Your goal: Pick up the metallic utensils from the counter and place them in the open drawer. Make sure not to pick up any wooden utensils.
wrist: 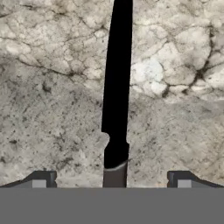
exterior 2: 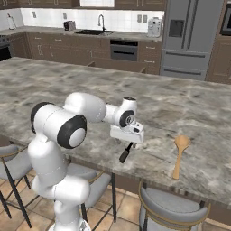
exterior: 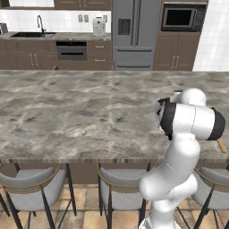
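A slim black knife [wrist: 117, 87] lies flat on the grey marbled counter [wrist: 52, 87], running straight away from the hand. My gripper [wrist: 111, 179] is open just above it, one fingertip [wrist: 43, 179] on each side of the handle end, apart from it. In the right base view the gripper [exterior 2: 127, 140] points down near the counter's [exterior 2: 189, 103] front edge, and the knife's dark handle [exterior 2: 125, 153] sticks out below it. The tan wooden spoon [exterior 2: 180, 153] lies to the right, well apart. The open drawer is out of view.
Grey bar stools [exterior: 31, 188] [exterior 2: 171, 207] stand under the counter's near edge. My own arm [exterior: 190, 120] covers part of the counter [exterior: 67, 112] in the left base view. Far cabinets, sink and fridge [exterior: 134, 33] line the back wall.
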You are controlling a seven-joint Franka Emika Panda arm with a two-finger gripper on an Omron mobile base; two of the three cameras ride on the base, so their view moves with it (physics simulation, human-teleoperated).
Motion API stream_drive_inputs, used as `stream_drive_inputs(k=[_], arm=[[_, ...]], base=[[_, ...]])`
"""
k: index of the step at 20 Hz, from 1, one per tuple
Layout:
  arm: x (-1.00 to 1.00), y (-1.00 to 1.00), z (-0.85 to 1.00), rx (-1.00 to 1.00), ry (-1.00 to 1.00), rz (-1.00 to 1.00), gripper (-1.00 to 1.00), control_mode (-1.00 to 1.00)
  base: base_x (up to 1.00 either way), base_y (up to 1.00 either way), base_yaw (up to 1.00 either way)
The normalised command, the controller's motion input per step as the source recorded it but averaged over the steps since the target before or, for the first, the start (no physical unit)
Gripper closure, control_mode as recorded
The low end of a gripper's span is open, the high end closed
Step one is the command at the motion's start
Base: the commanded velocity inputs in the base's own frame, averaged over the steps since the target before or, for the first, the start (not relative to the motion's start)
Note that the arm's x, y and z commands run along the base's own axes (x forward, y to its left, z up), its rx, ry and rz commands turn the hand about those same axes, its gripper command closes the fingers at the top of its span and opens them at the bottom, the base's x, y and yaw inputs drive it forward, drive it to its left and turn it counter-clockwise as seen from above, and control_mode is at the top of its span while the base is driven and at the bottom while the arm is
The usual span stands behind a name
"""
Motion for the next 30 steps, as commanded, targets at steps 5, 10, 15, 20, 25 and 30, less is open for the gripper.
stream_drive_inputs(k=[5,10,15,20,25,30], arm=[[0.0,0.0,-0.42,0.01,0.0,0.02,-1.0,-1.0],[-0.22,0.0,0.1,0.0,0.02,0.03,-1.0,-1.0],[-0.27,0.05,0.25,0.0,0.0,0.01,-1.0,-1.0],[-0.34,0.16,-0.04,0.0,0.0,0.0,-1.0,-1.0],[-0.03,0.22,-0.2,0.0,-0.02,0.0,-1.0,-1.0],[0.0,0.15,-0.2,0.0,0.0,0.0,-1.0,-1.0]], base=[[0.0,0.0,0.0],[0.0,0.0,0.0],[0.0,0.0,0.0],[0.0,0.0,0.0],[0.0,0.0,0.0],[0.0,0.0,0.0]])
